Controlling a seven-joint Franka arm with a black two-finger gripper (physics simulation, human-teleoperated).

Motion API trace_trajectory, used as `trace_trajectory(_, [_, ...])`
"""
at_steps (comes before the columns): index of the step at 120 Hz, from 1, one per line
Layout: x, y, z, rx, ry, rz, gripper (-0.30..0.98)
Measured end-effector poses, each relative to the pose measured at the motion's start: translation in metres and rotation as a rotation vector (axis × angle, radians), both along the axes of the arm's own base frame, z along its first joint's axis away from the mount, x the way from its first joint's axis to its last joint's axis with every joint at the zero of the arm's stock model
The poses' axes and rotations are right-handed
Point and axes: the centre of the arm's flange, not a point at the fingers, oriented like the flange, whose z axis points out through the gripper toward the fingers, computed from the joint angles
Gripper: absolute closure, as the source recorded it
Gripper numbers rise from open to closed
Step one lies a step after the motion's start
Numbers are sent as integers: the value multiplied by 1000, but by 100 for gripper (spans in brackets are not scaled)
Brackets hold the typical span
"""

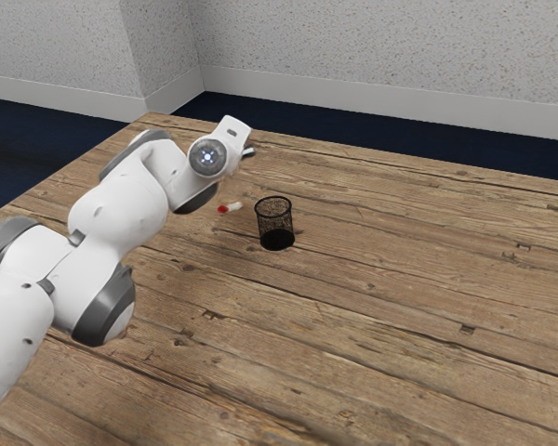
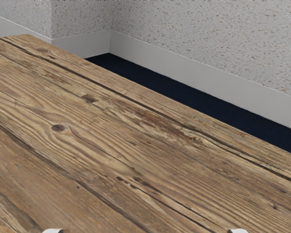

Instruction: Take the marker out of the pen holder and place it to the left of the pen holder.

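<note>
My gripper (image 1: 249,151) is above the table at the far side, higher up in the exterior view than the pen holder and mostly hidden by the hand. The black mesh pen holder (image 1: 276,225) stands upright. Near it, toward the exterior view's left, a white marker with a red end (image 1: 230,208) lies on the tabletop, outside the holder and apart from it. In the wrist view, two pale tips of my gripper (image 2: 145,231) show wide apart at the lower edge, with nothing between them.
The wooden table (image 1: 381,307) extends toward the exterior view's right and front. Its far edge borders dark blue floor (image 1: 381,144), with a speckled wall (image 1: 372,56) behind. In the wrist view, bare planks (image 2: 136,160) run up to the table's edge.
</note>
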Motion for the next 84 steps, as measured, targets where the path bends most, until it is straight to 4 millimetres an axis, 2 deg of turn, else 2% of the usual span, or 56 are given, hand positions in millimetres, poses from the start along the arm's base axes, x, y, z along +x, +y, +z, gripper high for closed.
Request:
trace_trajectory(9, [0, -2, 3, -2, -8, -6, 18])
trace_trajectory(15, [-1, -7, 12, -8, -18, -10, 15])
trace_trajectory(19, [-5, -13, 27, -27, -25, -7, 12])
trace_trajectory(23, [-17, -30, 51, -71, -26, -6, 11])
trace_trajectory(28, [-51, -76, 101, -176, -27, -24, 9])
trace_trajectory(34, [-119, -135, 169, -346, -31, -87, 7])
trace_trajectory(38, [-162, -172, 197, -449, -21, -149, 6])
trace_trajectory(43, [-201, -211, 224, -542, -1, -214, 5])
trace_trajectory(45, [-210, -221, 243, -566, 5, -233, 5])
trace_trajectory(50, [-221, -236, 320, -579, 7, -262, 4])
trace_trajectory(53, [-227, -238, 359, -569, 30, -265, 3])
trace_trajectory(55, [-232, -239, 378, -558, 58, -265, 3])
trace_trajectory(58, [-239, -241, 395, -536, 116, -261, 3])
trace_trajectory(63, [-250, -243, 406, -493, 230, -254, 2])
trace_trajectory(72, [-262, -235, 400, -399, 423, -227, 2])
trace_trajectory(78, [-264, -213, 391, -350, 528, -192, 1])
trace_trajectory(84, [-263, -179, 383, -322, 614, -141, 1])
